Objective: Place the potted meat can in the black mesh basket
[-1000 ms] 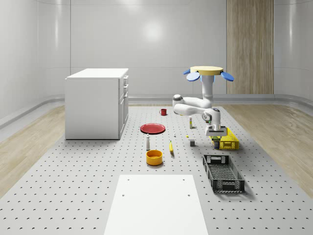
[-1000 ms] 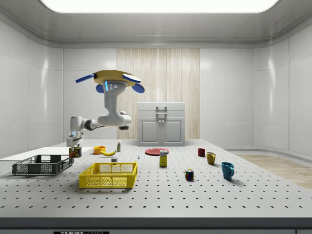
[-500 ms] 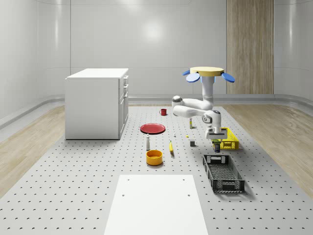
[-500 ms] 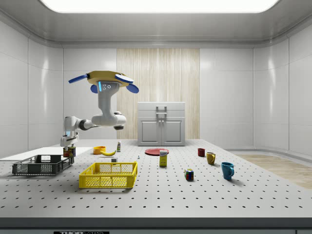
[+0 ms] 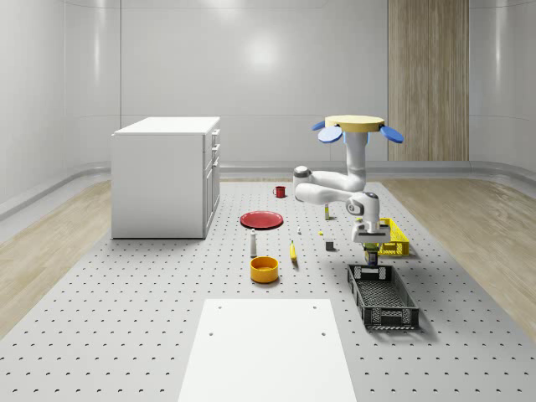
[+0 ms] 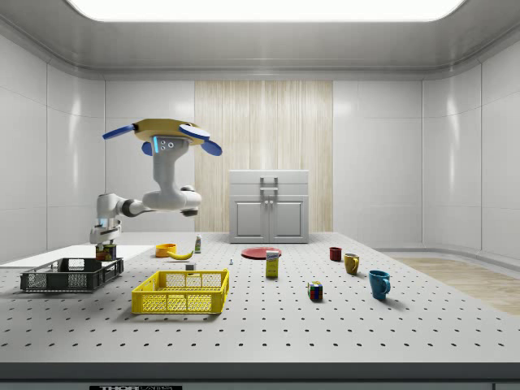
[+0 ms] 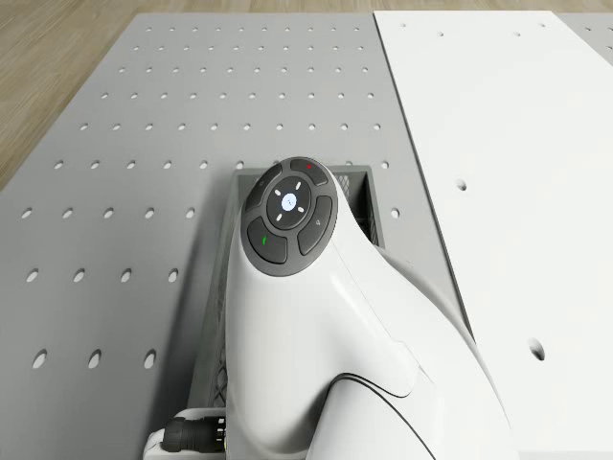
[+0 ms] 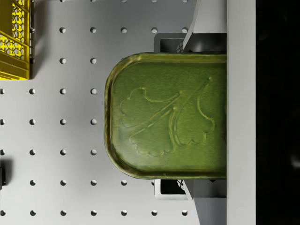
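Pickup done, carry nearly done — drop not yet made. Can (image 8: 168, 115) sits clamped in the claw (image 5: 369, 248), fingers (image 8: 197, 23) pressed against its two opposite sides in the wrist view, green embossed face toward the camera. In the whole-scene view, claw hangs pointing down just over the far end of the black basket (image 5: 383, 295), can (image 5: 369, 249) a bit above the rim, not inside. Side view agrees: claw (image 6: 105, 250) w/ can (image 6: 104, 254) right above the basket (image 6: 69, 275) near its right-hand end, apart from the mesh. Drone (image 5: 358, 126) hovers high above the counter (image 5: 151, 335), set back from the basket toward the far side, roughly over the yellow crate (image 5: 389, 238); arm (image 5: 331, 186) reaches forward and down from it.

Left to do, as judged: bring can a little more toward the basket's middle, lower it inside, open claw, pull clear. Approx. three-quarters along.

Risk — release this close to the end wall could catch the rim; better centred first. Basket bottom looks bare in the whole-scene view, so landing spot free. Other items — red plate (image 5: 262, 219), orange bowl (image 5: 264, 268), banana (image 5: 293, 251) — well apart, no obstruction.
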